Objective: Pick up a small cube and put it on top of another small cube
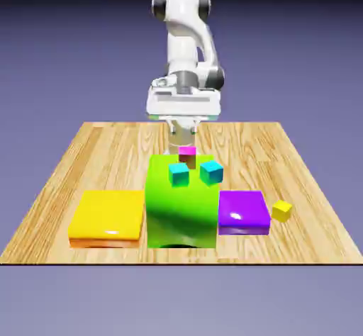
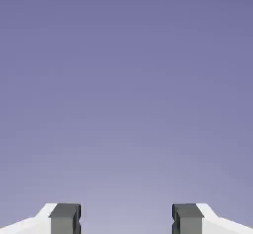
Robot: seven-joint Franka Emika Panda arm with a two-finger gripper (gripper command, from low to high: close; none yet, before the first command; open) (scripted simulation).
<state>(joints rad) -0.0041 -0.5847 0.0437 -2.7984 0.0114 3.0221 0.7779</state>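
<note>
At the table's exterior-view right, beside the purple block (image 1: pixel 243 210), I find the yellow cube (image 1: pixel 282 210) ungrasped; gripper (image 2: pixel 126 219) open and empty. Stage: pre-approach. Required: travel above cube, descend.

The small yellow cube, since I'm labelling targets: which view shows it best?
The exterior view: the small yellow cube sits there unobstructed beside the purple block. The hand view shows none of it, only fingertips and backdrop.

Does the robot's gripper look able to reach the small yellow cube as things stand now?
Probably yes: the gripper is open with nothing between its fingertips, and the small yellow cube sits on bare wood beside the purple block, nothing on top of it.
</note>
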